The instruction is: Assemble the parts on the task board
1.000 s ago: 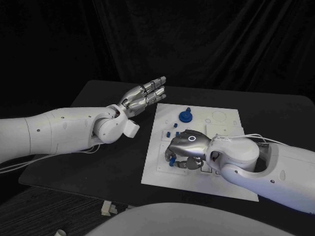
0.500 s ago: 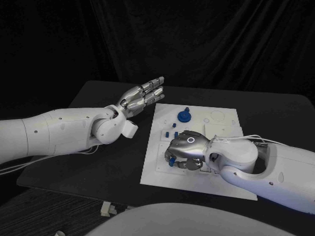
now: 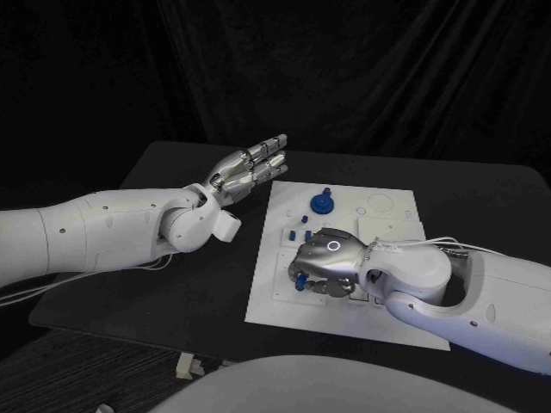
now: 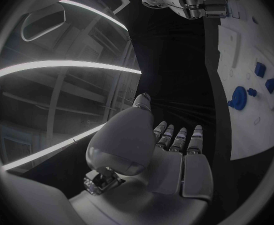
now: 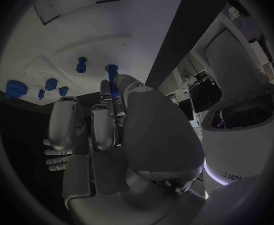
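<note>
Right hand (image 3: 326, 262) pinching a blue peg (image 5: 112, 75) over the task board's (image 3: 275, 303) left edge, left hand (image 3: 250, 169) spread, holding nothing

Black-curtained lab bench (image 3: 164, 284)

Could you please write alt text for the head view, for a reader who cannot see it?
The robot's right hand is held above the white task board, fingers around a blue part. The left hand hovers open beside the board, above the black table. A round blue part stands farther back.
</note>
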Available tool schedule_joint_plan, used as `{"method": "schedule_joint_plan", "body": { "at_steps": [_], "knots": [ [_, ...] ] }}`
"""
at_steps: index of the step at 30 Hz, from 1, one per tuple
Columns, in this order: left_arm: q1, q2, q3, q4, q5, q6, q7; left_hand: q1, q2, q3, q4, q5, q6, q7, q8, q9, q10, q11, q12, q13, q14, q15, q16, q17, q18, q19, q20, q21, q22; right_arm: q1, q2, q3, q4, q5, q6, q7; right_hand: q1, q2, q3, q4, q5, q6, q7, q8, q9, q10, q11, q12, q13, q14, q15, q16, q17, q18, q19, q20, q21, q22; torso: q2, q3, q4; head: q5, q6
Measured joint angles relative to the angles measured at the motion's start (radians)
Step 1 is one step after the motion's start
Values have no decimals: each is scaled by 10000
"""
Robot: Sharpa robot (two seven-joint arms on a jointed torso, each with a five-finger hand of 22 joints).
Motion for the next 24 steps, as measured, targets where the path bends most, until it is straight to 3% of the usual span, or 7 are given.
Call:
{"method": "schedule_joint_plan", "body": {
  "at_steps": [24],
  "knots": [
    [0,31,-1,-14,0,74,0,0,0,0,0,0,0,0,0,-1,0,0,0,0,0,0,0,5,0,0,0,0,0,-136,22,-8,-133,-109,-37,-6,-67,66,-2,0,-78,0,-71,-23,54,-15,14,-1,38,0,0,1,-39,-1,-63,8,-18,7,1,3,-1,-3,0]
  ]
}}
